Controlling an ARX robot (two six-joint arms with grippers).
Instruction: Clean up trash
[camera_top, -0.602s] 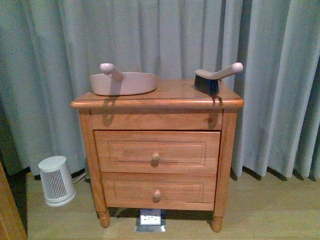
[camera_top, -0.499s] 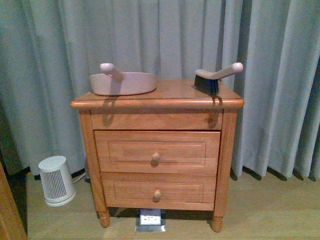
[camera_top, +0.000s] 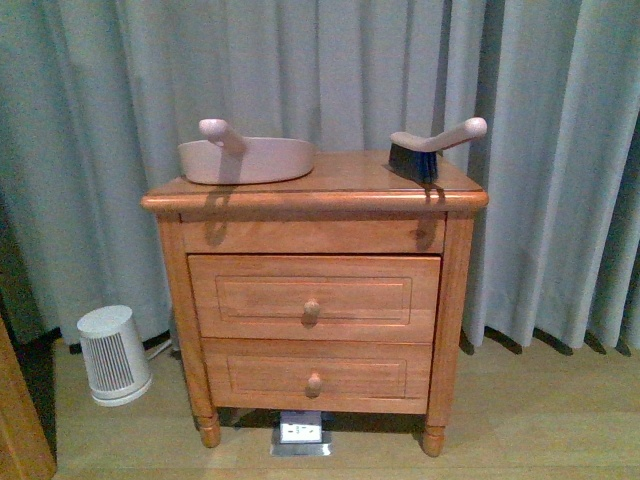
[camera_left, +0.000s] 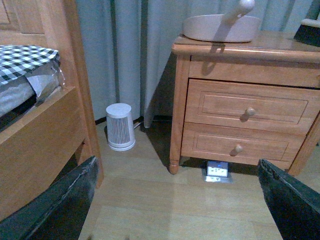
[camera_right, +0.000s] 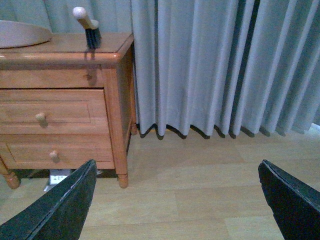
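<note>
no crumpled wad of trash shows in any view: not on the table (camera_top: 315, 200), not on the strip of floor (camera_top: 540, 420) along the bottom of the front frame, and not beside the bed (camera_left: 35, 130) in the left wrist view. so the step in hand looks like finding it and, probably, taking up the tools. the dustpan (camera_top: 255, 162) sits upper left of centre on the table top with its handle raised. the brush (camera_top: 412, 162) stands upper right, well apart from it, with its handle pointing right. the left end effector (camera_left: 176, 165) and right end effector (camera_right: 176, 165) each have their fingers spread wide and hold nothing. i'd keep them apart, search the floor near the white heater (camera_top: 113, 355) and under the table, then grip each tool squarely by its handle, not the bristles.
</note>
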